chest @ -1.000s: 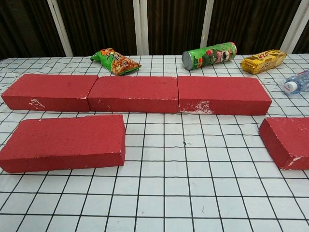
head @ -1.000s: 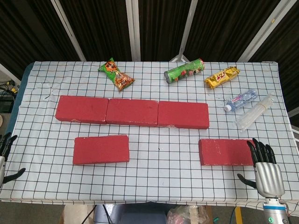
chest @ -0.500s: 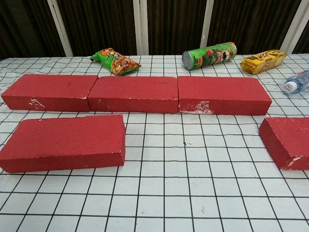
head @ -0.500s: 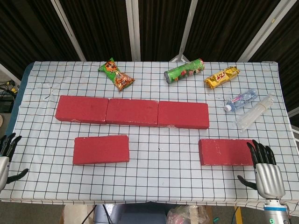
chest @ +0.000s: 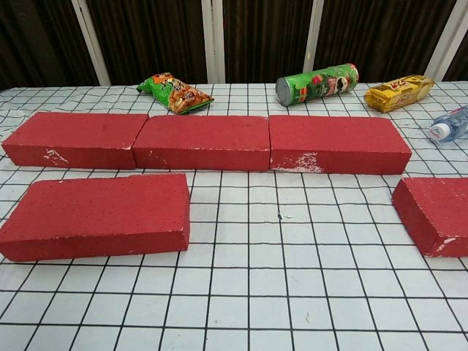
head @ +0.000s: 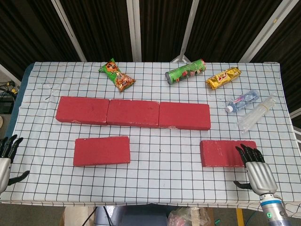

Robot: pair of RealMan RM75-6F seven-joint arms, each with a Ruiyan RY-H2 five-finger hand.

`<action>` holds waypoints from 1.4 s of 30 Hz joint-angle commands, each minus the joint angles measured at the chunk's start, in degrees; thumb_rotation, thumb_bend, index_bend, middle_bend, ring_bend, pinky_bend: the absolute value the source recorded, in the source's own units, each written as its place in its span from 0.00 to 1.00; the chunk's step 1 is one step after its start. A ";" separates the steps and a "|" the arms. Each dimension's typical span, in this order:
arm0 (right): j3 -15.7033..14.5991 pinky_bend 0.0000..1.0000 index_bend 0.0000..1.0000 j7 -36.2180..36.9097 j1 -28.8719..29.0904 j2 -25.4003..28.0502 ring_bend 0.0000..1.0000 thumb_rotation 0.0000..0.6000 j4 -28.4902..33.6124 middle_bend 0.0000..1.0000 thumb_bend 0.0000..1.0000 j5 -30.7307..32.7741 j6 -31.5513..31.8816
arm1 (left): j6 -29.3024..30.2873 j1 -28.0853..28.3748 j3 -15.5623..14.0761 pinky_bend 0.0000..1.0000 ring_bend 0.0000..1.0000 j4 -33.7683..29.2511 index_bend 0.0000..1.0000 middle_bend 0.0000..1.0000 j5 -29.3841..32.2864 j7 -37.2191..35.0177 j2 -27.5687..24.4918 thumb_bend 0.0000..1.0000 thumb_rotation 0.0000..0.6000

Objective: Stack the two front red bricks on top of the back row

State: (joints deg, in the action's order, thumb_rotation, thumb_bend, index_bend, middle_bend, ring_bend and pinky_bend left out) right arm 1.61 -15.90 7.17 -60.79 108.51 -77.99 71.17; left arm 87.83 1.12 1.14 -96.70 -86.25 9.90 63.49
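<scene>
1. Left hand (head: 5,157): at the table's front-left corner, only partly in the head view, over the cloth edge. Fingers apart and pointing up, thumb out to the side, nothing in it. The chest view does not show it.
2. Table (head: 155,193): covered by a white cloth with a black grid; the cloth is slightly wrinkled near the back-left. Dark corrugated panels with pale metal posts stand behind it.
3. Back row (head: 133,113): three red bricks laid end to end, touching, running across the left and middle of the cloth. Chipped pale patches show on their front faces in the chest view. Nothing lies on top of them.
4. Front left brick (head: 101,150): flat on the cloth, in front of the row's left part and apart from it.
5. Snack bag (head: 117,76): green and orange, behind the row near the back edge.
6. Green chip can (head: 186,71): lying on its side, at the back, right of the bag.
7. Yellow packet (head: 224,77): just right of the can.
8. Front right brick (head: 225,153): flat, well to the right of the front left brick, in front of the row's right end.
9. Water bottle (head: 242,101) and a clear plastic wrapper (head: 256,113): at the right edge, behind that brick.
10. Right hand (head: 253,165): fingers spread, holding nothing, fingertips over the front right brick's right part; contact cannot be told.
</scene>
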 commanded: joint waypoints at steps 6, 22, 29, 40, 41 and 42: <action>3.89 0.00 0.00 -10.30 11.01 5.75 0.00 1.00 5.19 0.00 0.13 18.18 -14.16 | 0.65 -0.28 0.01 0.00 0.00 -0.05 0.10 0.02 -0.22 -0.43 -0.16 0.00 1.00; 3.63 0.00 0.00 -18.62 26.54 2.83 0.00 1.00 1.32 0.00 0.13 42.67 -21.13 | 0.24 -0.09 0.30 0.00 0.00 -0.02 0.10 0.02 0.62 0.11 -0.01 0.00 1.00; 1.93 0.00 0.00 -17.71 28.33 1.63 0.00 1.00 -0.48 0.00 0.13 44.33 -21.38 | 0.01 0.04 0.41 0.00 0.00 -0.04 0.10 0.02 1.01 0.77 0.25 0.00 1.00; -0.34 0.00 0.00 -16.48 29.52 1.14 0.00 1.00 -1.73 0.00 0.13 43.88 -20.68 | -0.27 0.18 0.41 0.00 0.00 -0.14 0.10 0.02 1.30 1.79 0.63 0.00 1.00; -0.53 0.00 0.00 -16.42 29.66 0.99 0.00 1.00 -1.97 0.00 0.13 44.00 -20.72 | -0.27 0.19 0.39 0.00 0.00 -0.15 0.10 0.02 1.27 1.85 0.64 0.00 1.00; -0.72 0.00 0.00 -16.39 29.78 0.82 0.00 1.00 -2.24 0.00 0.13 44.02 -20.75 | -0.26 0.18 0.37 0.00 0.00 -0.15 0.10 0.02 1.27 1.89 0.65 0.00 1.00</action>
State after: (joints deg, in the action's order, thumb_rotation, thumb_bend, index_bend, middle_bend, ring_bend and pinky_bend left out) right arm 1.05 -32.33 36.82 -59.82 106.46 -34.03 50.46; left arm 87.57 1.29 1.51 -96.85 -84.98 11.79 64.14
